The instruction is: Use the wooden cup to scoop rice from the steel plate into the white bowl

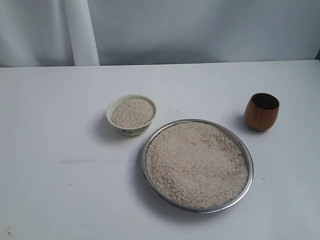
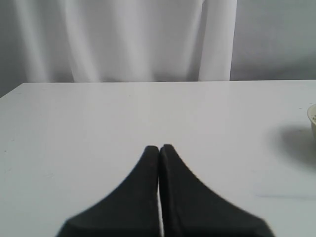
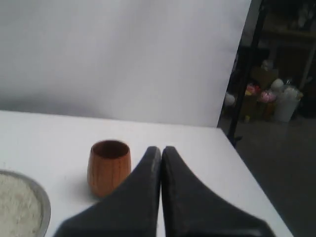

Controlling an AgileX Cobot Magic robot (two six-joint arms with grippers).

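The left gripper has its two dark fingers pressed together tip to tip, with nothing between them. It hangs over bare white table. Only a sliver of the white bowl shows at the border of that wrist view, well apart from the tips.

The right gripper is closed the same way and holds nothing. The wooden cup stands upright close ahead of its tips, slightly off to one side and not touching them. The rim of the steel plate shows to the left of the cup.

Neither gripper shows in the exterior view. There the plate lies a little right of the table's middle, heaped nearly to its rim with rice. Taking the plate as the clock's centre, the bowl sits at about ten o'clock, just beside the rim but apart from it. It is filled with rice too and has a dark mark on its near side. The cup stands at about two o'clock, near the plate but clear of it, its dark inside open upward. A few loose grains lie on the table around twelve o'clock. A pale curtain hangs behind.
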